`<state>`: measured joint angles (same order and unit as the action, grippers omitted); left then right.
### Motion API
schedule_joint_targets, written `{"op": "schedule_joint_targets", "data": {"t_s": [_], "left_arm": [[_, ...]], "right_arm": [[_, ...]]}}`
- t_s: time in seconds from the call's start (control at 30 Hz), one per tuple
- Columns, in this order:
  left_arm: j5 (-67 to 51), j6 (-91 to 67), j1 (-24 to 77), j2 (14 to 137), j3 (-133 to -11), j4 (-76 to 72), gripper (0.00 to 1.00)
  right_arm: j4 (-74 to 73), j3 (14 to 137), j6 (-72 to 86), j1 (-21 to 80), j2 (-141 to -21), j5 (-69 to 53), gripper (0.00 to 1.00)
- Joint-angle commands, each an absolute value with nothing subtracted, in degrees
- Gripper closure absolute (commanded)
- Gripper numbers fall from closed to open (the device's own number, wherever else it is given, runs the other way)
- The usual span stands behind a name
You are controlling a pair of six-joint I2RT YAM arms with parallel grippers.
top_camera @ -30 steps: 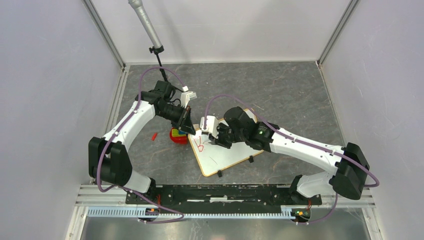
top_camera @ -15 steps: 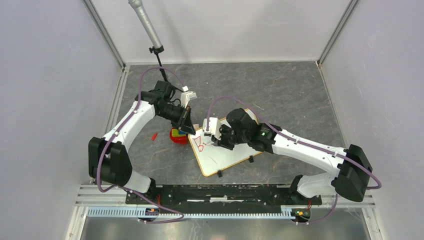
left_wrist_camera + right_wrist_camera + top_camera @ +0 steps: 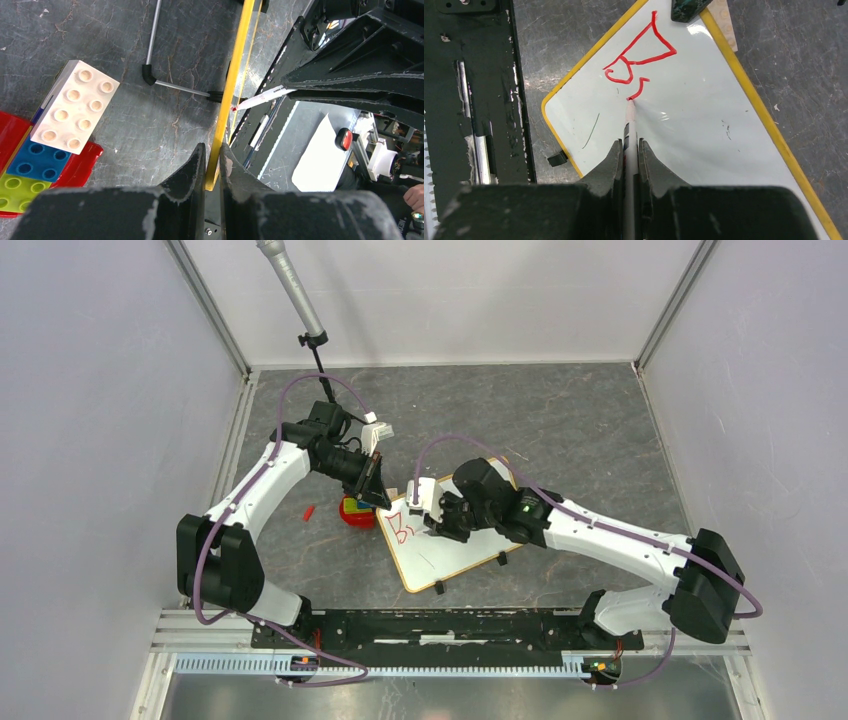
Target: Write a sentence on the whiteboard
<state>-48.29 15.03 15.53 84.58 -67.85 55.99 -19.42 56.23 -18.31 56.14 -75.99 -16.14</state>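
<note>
The whiteboard (image 3: 455,552) lies tilted on the table between the arms, its frame showing yellow-orange. My left gripper (image 3: 378,496) is shut on the frame's edge (image 3: 235,75) at the board's far left corner, jaws pinching it (image 3: 212,152). My right gripper (image 3: 629,146) is shut on a marker pen (image 3: 629,122), whose red tip touches the board (image 3: 714,135). The sentence (image 3: 640,57) stands as a red "B" and a short hooked stroke at the pen tip. It is also seen from above (image 3: 402,531).
A red tray of toy bricks (image 3: 356,512) sits just left of the board, with a white brick (image 3: 75,112) on top. A small red cap (image 3: 310,511) lies further left. A microphone stand (image 3: 300,300) rises at the back left. Enclosure walls stand on three sides.
My right gripper has shifted slightly right with the pen, and a new short red stroke has appeared after the "B". The left gripper has kept its hold and place.
</note>
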Motion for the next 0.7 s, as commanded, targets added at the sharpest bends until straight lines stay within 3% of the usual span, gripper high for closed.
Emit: {"op": "schedule_joint_targets", "data": {"t_s": [0.0, 0.67], "left_arm": [[-47.27, 14.67, 15.6, 82.9, -68.2, 55.48, 0.98], [-47.44, 14.72, 15.64, 82.96, -68.13, 55.54, 0.98]], "right_arm": [[-18.81, 59.84, -18.54, 54.49, -76.34, -14.41, 1.0], [-20.3, 57.92, -19.09, 53.0, -71.59, -18.4, 1.0]]}}
